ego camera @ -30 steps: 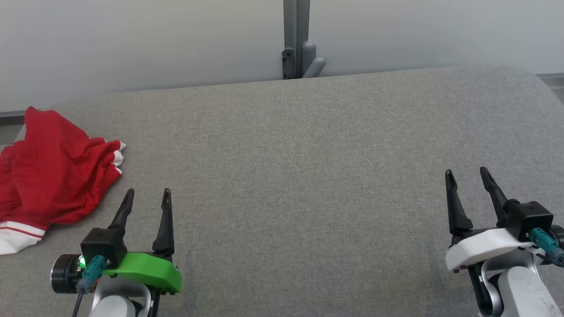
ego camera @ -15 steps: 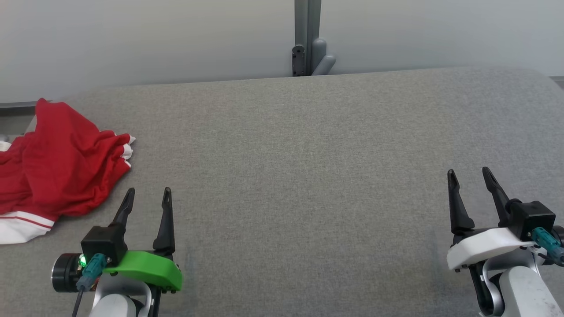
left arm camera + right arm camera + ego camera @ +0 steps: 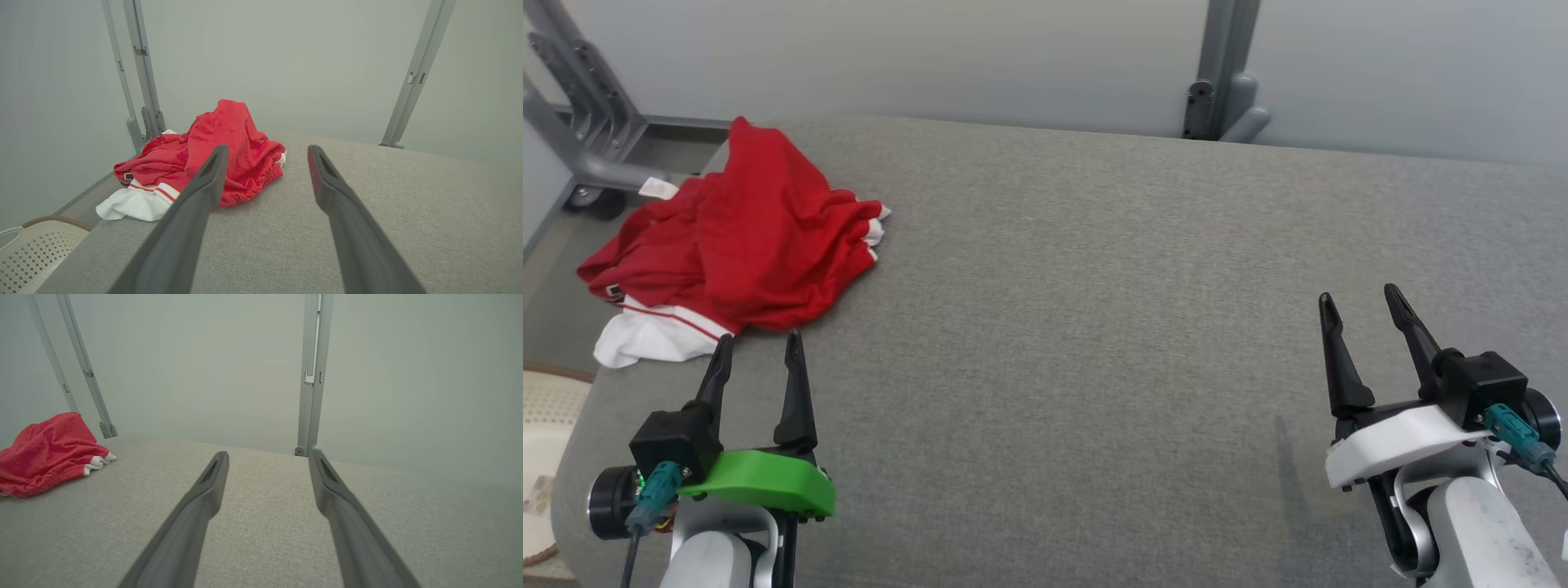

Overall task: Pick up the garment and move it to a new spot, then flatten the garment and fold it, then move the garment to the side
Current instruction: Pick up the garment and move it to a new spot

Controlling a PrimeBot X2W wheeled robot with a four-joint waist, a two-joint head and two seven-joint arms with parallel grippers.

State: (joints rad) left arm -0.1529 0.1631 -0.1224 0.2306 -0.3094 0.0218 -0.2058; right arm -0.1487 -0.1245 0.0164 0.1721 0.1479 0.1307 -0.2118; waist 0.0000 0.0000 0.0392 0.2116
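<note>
Two grippers are seen in the head view, the left gripper and the right gripper, fingers spread and empty. A crumpled red garment with white trim lies at the far left corner of the grey fabric-covered desk, just beyond the left fingers. In the left wrist view the garment is seen ahead; in the right wrist view, far left.

One red-and-white garment at the upper left. One grey table. Two grippers, each with two dark fingers: left gripper lower left, right gripper lower right. One white basket at the left edge.
</note>
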